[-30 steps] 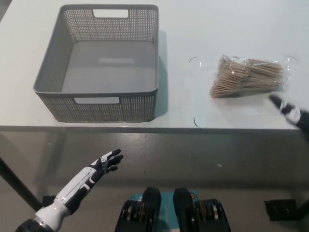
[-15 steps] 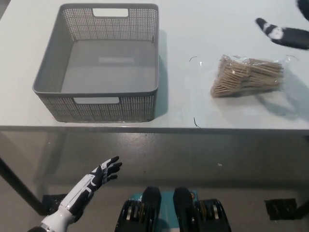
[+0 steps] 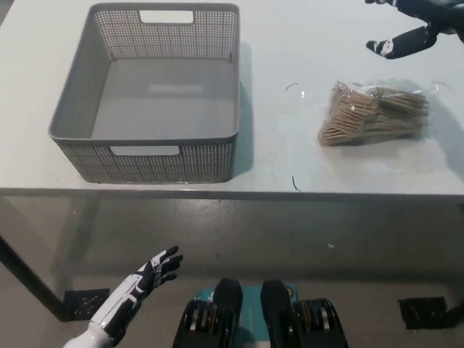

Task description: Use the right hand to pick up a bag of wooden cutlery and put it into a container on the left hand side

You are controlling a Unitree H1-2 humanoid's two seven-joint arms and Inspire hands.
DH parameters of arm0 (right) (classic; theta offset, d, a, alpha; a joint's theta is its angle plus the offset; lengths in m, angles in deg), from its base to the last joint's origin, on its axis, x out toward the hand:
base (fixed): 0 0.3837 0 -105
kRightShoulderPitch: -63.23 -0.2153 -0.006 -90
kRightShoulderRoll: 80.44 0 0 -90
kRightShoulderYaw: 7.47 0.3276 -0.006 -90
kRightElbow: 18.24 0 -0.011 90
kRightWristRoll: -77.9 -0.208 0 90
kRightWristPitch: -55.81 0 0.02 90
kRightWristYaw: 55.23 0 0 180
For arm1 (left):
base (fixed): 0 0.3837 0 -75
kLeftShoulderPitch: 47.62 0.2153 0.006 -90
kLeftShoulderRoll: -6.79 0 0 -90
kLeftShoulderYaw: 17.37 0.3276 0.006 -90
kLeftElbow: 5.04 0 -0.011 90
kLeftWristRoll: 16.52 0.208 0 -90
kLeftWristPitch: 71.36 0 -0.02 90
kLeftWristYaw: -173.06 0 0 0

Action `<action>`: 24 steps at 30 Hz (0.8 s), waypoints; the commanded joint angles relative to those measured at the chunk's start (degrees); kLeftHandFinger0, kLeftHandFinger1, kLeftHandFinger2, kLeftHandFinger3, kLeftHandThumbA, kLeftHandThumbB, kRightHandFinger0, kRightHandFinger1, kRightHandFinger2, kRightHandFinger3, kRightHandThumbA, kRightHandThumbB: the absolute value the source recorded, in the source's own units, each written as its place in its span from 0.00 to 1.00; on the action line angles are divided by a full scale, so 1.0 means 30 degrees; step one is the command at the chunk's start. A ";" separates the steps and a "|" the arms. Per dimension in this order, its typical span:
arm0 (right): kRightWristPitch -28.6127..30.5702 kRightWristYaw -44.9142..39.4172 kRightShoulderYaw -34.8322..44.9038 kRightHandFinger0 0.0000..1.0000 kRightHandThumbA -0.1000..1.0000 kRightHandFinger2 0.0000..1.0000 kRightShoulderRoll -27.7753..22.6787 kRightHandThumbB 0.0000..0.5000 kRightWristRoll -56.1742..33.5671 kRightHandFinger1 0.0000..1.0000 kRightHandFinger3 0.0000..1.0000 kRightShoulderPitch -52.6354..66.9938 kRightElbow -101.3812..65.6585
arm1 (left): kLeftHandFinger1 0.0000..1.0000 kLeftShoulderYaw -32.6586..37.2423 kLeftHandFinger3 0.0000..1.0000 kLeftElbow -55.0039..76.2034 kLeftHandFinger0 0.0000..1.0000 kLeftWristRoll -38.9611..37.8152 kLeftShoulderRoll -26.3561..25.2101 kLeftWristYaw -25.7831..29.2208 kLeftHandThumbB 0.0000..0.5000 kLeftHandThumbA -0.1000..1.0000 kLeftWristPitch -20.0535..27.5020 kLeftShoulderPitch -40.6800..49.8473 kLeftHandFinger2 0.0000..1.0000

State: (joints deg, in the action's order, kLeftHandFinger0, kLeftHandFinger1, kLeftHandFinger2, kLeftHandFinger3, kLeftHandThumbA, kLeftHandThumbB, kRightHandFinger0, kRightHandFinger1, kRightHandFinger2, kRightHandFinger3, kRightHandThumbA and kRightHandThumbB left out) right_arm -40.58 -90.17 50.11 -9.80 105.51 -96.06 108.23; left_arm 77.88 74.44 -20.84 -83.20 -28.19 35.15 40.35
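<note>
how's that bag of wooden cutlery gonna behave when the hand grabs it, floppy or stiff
The bag of wooden cutlery looks like thin clear film with loose, crinkled edges, so the wrap will probably be slippery and crumple. The pieces inside are bunched but fan out unevenly, so they may shift in a grasp. It lies flat on the table, so rolling seems unlikely. The right hand hovers above it.

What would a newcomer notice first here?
A large grey basket sits empty on the white table's left part. To its right lies a clear bag of wooden cutlery, with the black right hand open above its far side. The white left hand rests low, off the table.
</note>
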 commanded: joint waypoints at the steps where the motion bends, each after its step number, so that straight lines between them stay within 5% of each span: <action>1: 0.0833 -0.2182 -0.0600 1.00 0.63 1.00 -0.0389 1.00 0.0916 1.00 1.00 -0.1758 0.0907 | 1.00 -0.0351 1.00 0.0092 1.00 -0.0235 -0.0180 0.0165 0.65 1.00 0.1096 0.0000 1.00; 6: 0.1183 -0.2453 -0.1189 1.00 0.61 1.00 -0.0345 1.00 0.1525 1.00 1.00 -0.2060 0.1860 | 1.00 -0.0330 1.00 0.0134 1.00 -0.0030 -0.0293 0.0142 0.69 1.00 0.1180 -0.0074 1.00; 13: 0.1243 -0.3792 -0.1452 1.00 0.70 1.00 -0.0650 1.00 0.1887 1.00 1.00 -0.2018 0.1795 | 1.00 -0.0318 1.00 0.0111 1.00 -0.0063 -0.0348 0.0074 0.74 1.00 0.1155 -0.0144 1.00; 24: 0.1416 -0.3961 -0.1505 1.00 0.62 1.00 -0.0350 1.00 0.2530 1.00 1.00 -0.1391 0.2074 | 1.00 -0.0252 1.00 0.0001 1.00 0.0080 -0.0442 0.0018 0.78 1.00 0.1279 -0.0179 1.00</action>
State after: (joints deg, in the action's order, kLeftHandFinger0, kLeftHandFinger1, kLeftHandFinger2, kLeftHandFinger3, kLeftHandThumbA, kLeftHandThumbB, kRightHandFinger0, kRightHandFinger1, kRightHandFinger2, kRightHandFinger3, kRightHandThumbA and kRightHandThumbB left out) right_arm -37.61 -100.88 45.43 -9.81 111.13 -97.44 114.34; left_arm 77.69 74.37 -20.75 -83.24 -28.21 36.44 40.37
